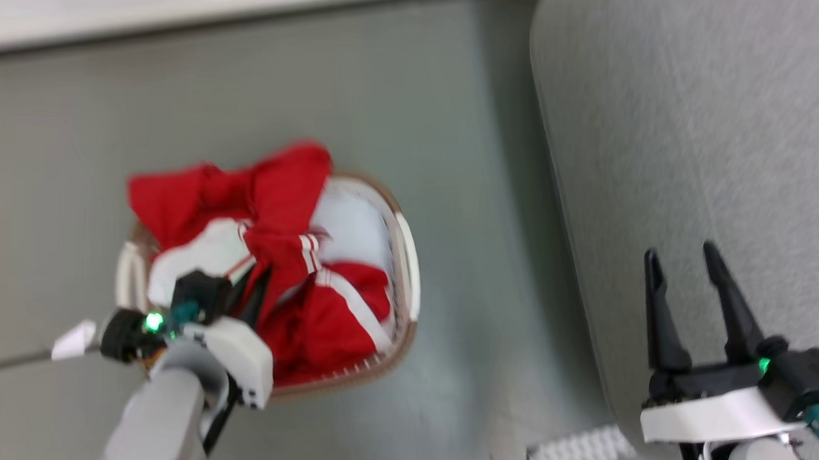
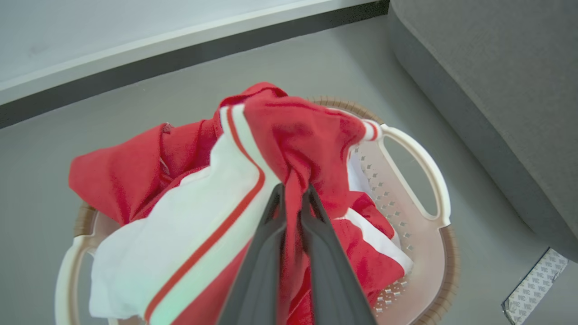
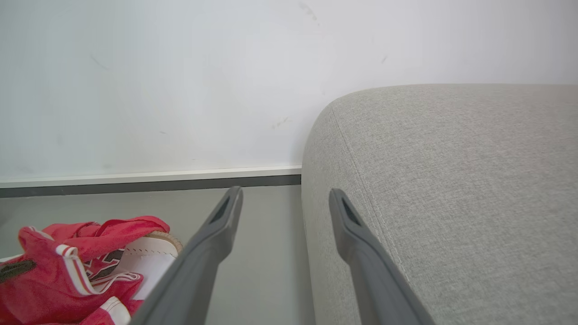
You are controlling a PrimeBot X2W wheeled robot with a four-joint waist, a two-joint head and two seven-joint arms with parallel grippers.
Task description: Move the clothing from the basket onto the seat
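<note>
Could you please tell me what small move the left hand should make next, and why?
Probably a straight lift. The left hand is shut on a fold of the red clothing, which is bunched over the basket with its lower part inside. Raising it should clear the rim before any swing toward the seat on the robot's right.

Red clothing [image 1: 283,190] with white stripes and panels, crumpled in the basket [image 1: 406,264], one bunch pulled up over the far-left rim. The basket is oval, white, brown-rimmed, upright on the floor. Grey fabric seat [image 1: 697,132] stands right of it, not touching.
</note>
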